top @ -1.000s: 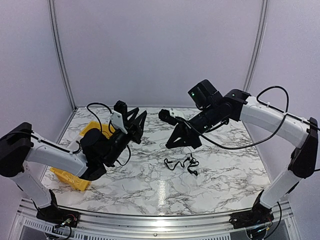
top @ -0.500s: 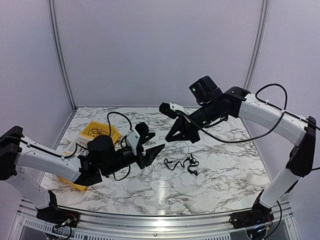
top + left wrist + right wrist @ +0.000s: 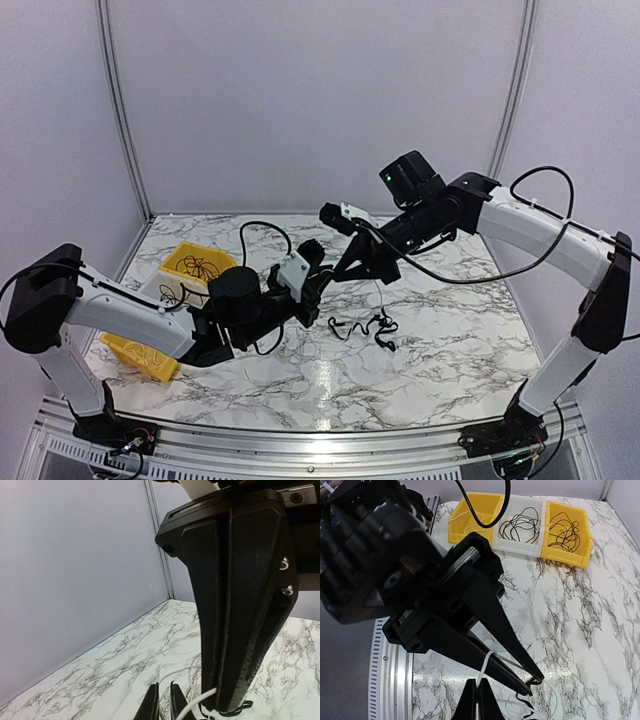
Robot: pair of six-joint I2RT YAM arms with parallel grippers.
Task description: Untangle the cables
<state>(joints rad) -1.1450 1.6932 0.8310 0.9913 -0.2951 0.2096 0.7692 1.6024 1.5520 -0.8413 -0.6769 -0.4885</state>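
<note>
Black and white cables (image 3: 362,328), white table (image 3: 430,385) veined grey, two yellow bins (image 3: 565,560), one white bin (image 3: 517,550)

I am counting two grippers: my left gripper (image 3: 322,284) and my right gripper (image 3: 341,281). I am seeing three bins in a row: one yellow bin (image 3: 460,530), one white bin (image 3: 520,547) and a second yellow bin (image 3: 565,559). I am also making out one black clump of cables (image 3: 362,327) and one white wire (image 3: 485,667).
</note>
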